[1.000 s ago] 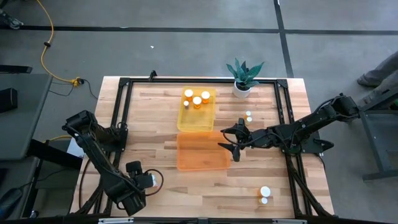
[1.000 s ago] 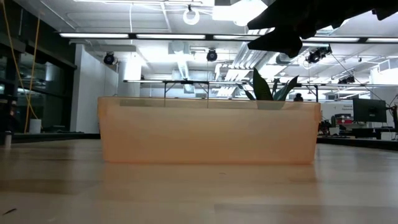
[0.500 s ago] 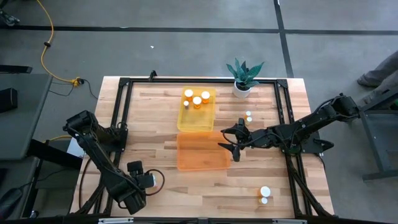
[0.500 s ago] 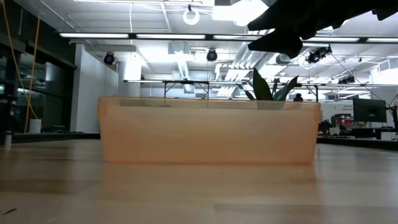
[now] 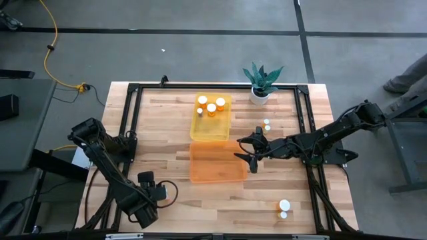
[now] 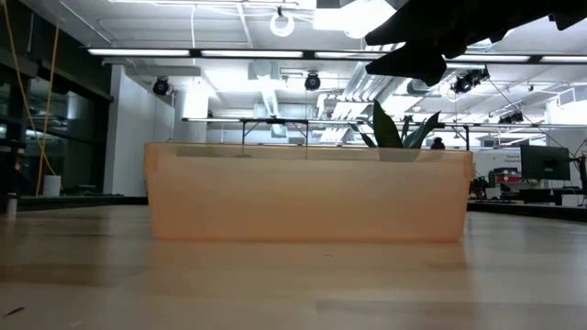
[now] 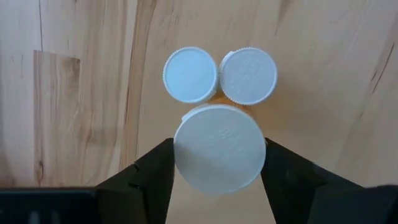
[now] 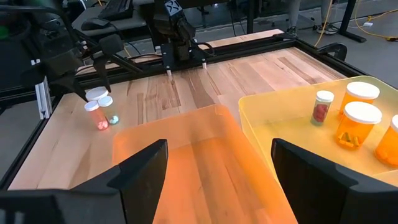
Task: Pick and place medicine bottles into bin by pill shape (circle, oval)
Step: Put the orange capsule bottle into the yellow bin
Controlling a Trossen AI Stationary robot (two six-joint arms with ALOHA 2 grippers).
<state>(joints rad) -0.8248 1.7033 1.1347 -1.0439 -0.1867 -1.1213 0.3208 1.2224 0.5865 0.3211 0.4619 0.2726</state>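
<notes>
White cap [image 7: 219, 147] hides its bottle between left claw [image 7: 217, 165] fingers.

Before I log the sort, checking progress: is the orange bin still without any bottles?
Yes: in the high view the orange bin holds nothing, while four medicine bottles stand in the yellow bin.

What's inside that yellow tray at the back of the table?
The yellow tray holds three little orange bottles and a clear one, all with white caps, clustered at its far end, near the plant. Some pills inside them can be made out. The rest of the tray looks bare.
</notes>
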